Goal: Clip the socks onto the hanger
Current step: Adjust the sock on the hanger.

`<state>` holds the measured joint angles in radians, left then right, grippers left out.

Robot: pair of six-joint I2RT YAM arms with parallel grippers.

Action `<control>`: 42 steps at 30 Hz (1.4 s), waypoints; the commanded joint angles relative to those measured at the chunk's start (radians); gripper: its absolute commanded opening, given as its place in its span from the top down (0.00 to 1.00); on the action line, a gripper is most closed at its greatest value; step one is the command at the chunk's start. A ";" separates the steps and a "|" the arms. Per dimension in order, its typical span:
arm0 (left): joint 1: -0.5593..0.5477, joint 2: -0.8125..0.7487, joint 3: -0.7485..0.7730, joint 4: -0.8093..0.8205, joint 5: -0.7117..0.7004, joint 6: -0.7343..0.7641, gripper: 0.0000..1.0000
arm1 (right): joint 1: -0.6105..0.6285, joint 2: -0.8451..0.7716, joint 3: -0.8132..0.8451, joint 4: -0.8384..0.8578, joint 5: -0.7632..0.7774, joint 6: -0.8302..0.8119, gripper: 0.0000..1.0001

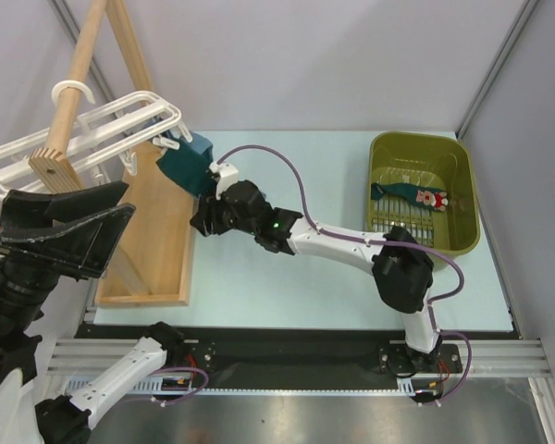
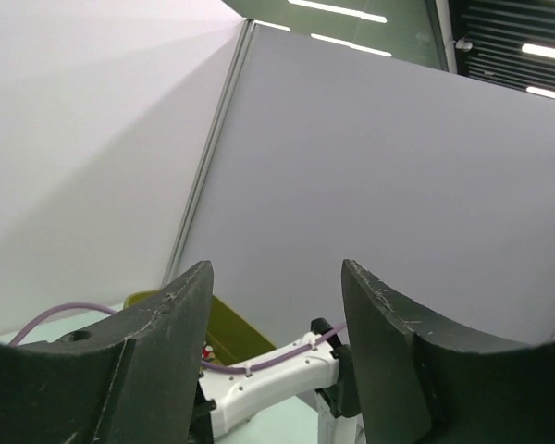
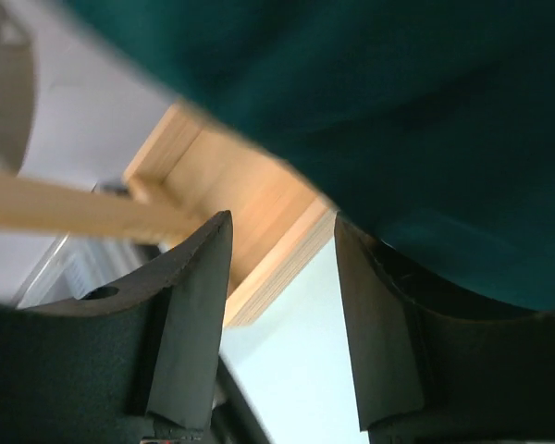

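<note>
The white hanger (image 1: 120,116) hangs by its hook from the wooden rack's top bar at the far left. A dark teal sock (image 1: 187,165) hangs at the hanger's right end, by a clip. My right gripper (image 1: 202,215) is open and empty just below this sock. In the right wrist view the sock (image 3: 398,120) fills the upper right, beyond the open gripper (image 3: 282,222). Another teal sock with a red-and-white motif (image 1: 409,195) lies in the green basket. My left gripper (image 1: 128,199) is raised at the left, open and empty, as the left wrist view (image 2: 276,268) shows.
The wooden A-frame rack stands at the left on a flat wooden base (image 1: 157,240), also seen in the right wrist view (image 3: 250,199). The olive-green basket (image 1: 416,139) sits at the back right. Grey partition walls enclose the pale table.
</note>
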<state>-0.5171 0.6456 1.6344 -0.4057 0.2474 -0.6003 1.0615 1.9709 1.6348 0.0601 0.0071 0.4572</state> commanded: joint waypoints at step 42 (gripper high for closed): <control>-0.004 -0.024 -0.054 -0.266 -0.310 0.085 0.49 | -0.247 0.314 0.692 -0.229 -0.134 0.037 0.29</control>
<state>-0.5175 0.6117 1.5780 -0.7052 -0.0059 -0.4980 0.8040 2.4386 2.3436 -0.0994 -0.1150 0.5182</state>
